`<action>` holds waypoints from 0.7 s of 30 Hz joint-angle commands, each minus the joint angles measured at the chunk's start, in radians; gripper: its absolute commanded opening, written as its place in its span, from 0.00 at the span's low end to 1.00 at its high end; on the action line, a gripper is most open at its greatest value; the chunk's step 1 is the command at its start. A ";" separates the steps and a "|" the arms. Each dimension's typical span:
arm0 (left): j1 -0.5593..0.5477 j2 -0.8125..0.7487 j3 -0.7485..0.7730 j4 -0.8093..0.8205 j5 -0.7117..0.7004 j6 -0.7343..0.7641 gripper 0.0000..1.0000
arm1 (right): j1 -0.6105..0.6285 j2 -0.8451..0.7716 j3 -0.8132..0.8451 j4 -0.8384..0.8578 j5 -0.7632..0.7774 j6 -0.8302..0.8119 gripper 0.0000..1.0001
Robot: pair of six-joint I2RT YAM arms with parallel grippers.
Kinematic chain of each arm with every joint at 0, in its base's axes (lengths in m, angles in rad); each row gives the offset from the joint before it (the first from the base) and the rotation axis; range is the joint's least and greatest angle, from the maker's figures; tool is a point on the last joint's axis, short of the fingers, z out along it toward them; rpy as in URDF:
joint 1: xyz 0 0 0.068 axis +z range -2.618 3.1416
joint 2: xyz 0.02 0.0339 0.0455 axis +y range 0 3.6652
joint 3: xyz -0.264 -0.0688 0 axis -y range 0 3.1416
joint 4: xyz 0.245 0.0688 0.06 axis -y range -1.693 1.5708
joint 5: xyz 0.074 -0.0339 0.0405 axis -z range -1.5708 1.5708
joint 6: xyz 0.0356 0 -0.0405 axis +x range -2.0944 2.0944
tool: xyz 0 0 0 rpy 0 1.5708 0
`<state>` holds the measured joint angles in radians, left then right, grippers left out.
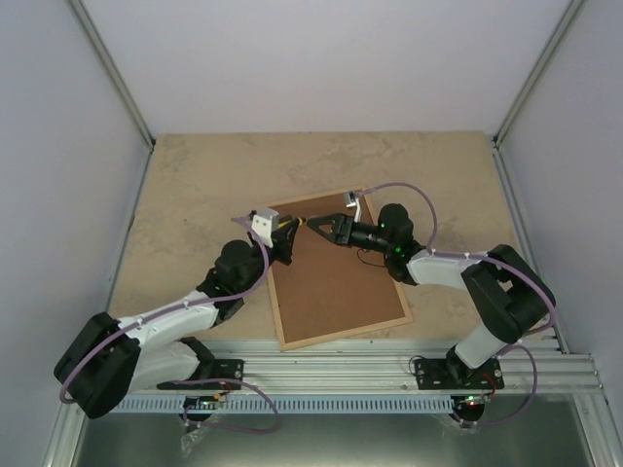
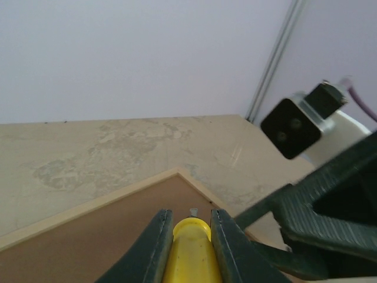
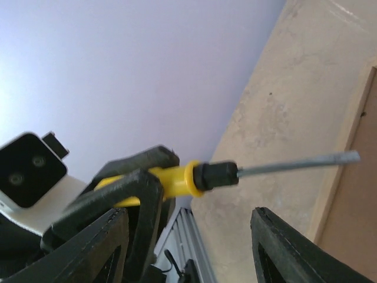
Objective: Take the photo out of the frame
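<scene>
**Item: picture frame, face down, back under work**

The frame lies face down on the worktop with the brown backing board uppermost, so the back can be reached. The left fingers clamp a yellow-handled screwdriver. Its shaft points across the open right fingers, probably for a handover. The right fingers stand wide apart just beside it, holding nothing. The photo is not visible and is presumably under the board.
</scene>
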<state>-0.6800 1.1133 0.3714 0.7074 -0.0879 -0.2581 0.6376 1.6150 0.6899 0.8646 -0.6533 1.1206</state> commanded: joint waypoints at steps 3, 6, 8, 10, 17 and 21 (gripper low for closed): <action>-0.049 -0.036 -0.037 0.154 0.004 0.052 0.00 | 0.007 0.019 -0.017 0.142 0.045 0.142 0.58; -0.064 -0.035 -0.045 0.172 0.013 0.069 0.00 | 0.007 0.026 -0.010 0.132 0.056 0.168 0.58; -0.076 -0.038 -0.050 0.189 0.013 0.078 0.00 | 0.007 0.033 -0.007 0.126 0.062 0.183 0.57; -0.085 -0.044 -0.057 0.201 0.015 0.089 0.00 | 0.009 0.041 -0.007 0.137 0.061 0.196 0.57; -0.101 -0.010 -0.056 0.218 0.028 0.104 0.00 | 0.025 0.055 0.005 0.148 0.063 0.219 0.53; -0.113 0.008 -0.053 0.218 0.033 0.112 0.00 | 0.027 0.056 0.002 0.178 0.058 0.236 0.49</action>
<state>-0.7757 1.1072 0.3187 0.8577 -0.0895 -0.1654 0.6559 1.6619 0.6849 0.9836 -0.6018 1.3346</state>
